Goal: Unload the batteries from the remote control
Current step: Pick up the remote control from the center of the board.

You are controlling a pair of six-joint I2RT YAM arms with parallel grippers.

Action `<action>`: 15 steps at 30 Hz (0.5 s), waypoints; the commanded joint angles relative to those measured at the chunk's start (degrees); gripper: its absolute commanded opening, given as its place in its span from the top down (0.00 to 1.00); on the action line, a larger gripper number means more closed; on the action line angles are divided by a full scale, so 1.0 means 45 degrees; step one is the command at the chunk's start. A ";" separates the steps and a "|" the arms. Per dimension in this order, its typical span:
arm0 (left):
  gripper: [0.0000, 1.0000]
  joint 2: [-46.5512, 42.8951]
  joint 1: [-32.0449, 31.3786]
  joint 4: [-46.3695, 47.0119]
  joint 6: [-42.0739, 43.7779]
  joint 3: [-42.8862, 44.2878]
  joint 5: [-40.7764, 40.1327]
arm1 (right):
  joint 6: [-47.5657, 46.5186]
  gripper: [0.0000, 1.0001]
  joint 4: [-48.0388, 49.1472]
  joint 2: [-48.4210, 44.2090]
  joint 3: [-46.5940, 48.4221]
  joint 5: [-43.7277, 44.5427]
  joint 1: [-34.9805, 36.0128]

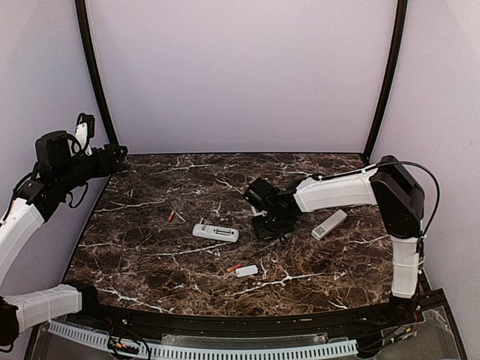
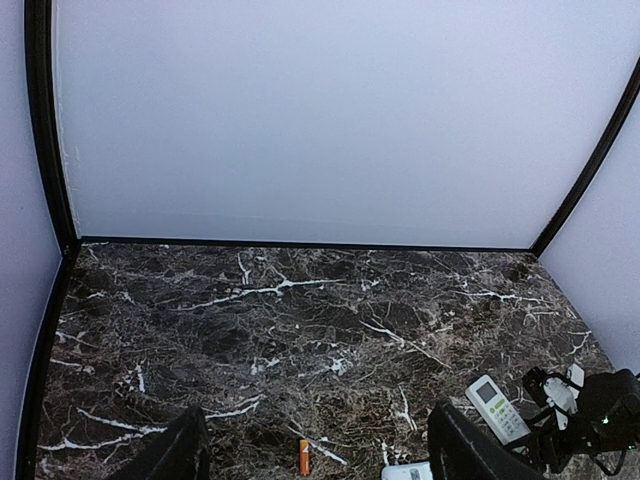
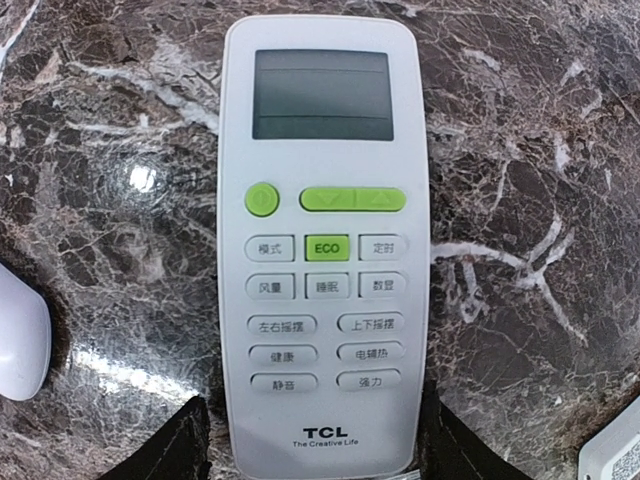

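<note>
A white TCL remote control (image 3: 322,250) lies face up on the marble table, screen end away from my right gripper (image 3: 320,445). The gripper is open and its black fingers (image 3: 170,445) straddle the remote's lower end, with a sliver of table showing on the left side. The left wrist view shows this remote (image 2: 497,408) beside the right arm. An orange battery (image 1: 172,215) (image 2: 304,457) lies loose at the table's left. A red battery (image 1: 235,268) lies near the front. My left gripper (image 1: 116,156) (image 2: 318,445) hangs open and empty high over the back left corner.
A second white remote (image 1: 216,232) lies in the middle and a third (image 1: 329,224) at the right, past the right gripper (image 1: 266,223). A small white cover (image 1: 247,271) touches the red battery. White pieces sit at both sides of the right wrist view (image 3: 20,340) (image 3: 615,455).
</note>
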 commanded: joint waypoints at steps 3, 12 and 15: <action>0.26 -0.0008 0.0033 -0.0175 -0.0072 0.0194 -0.0013 | 0.0323 0.33 -0.0213 0.0430 0.0192 0.0093 0.0070; 0.26 0.0007 0.0034 -0.0193 -0.0082 0.0194 -0.0025 | 0.0585 0.47 -0.0054 0.0485 0.0051 0.0043 0.0060; 0.26 0.0034 0.0031 -0.0199 -0.0072 0.0204 -0.0011 | 0.0718 0.58 0.0205 0.0174 -0.0201 0.0124 0.0050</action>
